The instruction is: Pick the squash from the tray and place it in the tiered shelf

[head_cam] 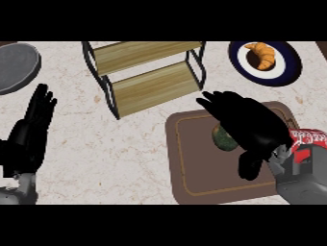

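Right hand's fingers [215,102]: stretched out and splayed, tips past the tray's far edge, pointing at the tiered shelf. Not curled. Thumb hangs the other way, toward the tray's near side. So the right hand [250,126] is released, nothing grasped.

Squash [224,139]: green, lying in the tray, near the tray's middle. It sits in the crook between those fingers and the thumb. The palm hides its right part, only the left side shows. Can't tell whether the palm touches it or hovers above it.

Tray [194,163]: brown, rounded corners, thin lighter line inside the rim. Near half of it is bare.

Right forearm [314,177]: grey, comes in over the tray's near right corner.

Red can [315,139]: at the tray's right edge, just beside the right wrist. On the tray or off it, can't tell.

Tiered shelf [151,72]: beyond the tray's far left corner, near it but apart. Two wooden boards, dark metal frame.

Plate [290,74]: beyond the tray's far right corner, dark blue rim, a croissant [261,55] on it.

Grey pan [10,67]: well left of the tray, past the shelf.

Left hand [30,132]: well left of the tray, resting, fingers straight and pointing up, holding nothing.
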